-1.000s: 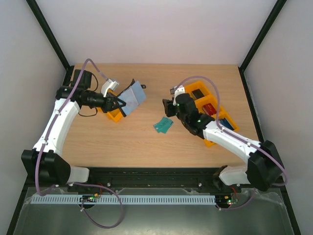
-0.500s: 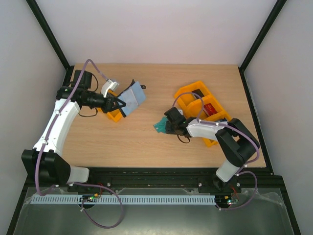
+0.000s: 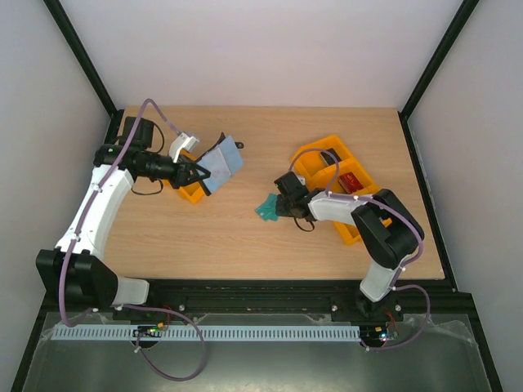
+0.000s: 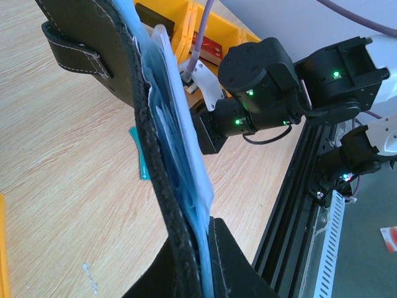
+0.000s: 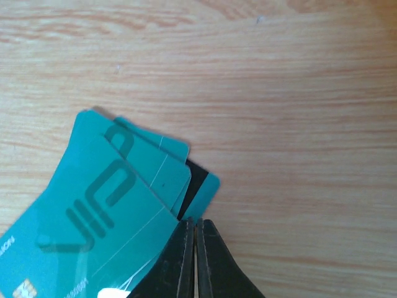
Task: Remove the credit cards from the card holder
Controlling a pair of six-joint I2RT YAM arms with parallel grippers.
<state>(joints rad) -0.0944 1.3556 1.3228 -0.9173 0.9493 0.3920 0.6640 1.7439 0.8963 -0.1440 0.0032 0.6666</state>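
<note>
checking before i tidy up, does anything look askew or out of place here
The credit cards lie fanned and skewed over one another on the table, not squared up. The card holder is held open and tilted by the left pincer.

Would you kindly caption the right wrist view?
Right gripper shut at the edge of fanned credit cards on the table.

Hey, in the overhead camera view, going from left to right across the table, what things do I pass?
Left claw → card holder that it grips → credit cards lying on the wood → orange trays.
</note>
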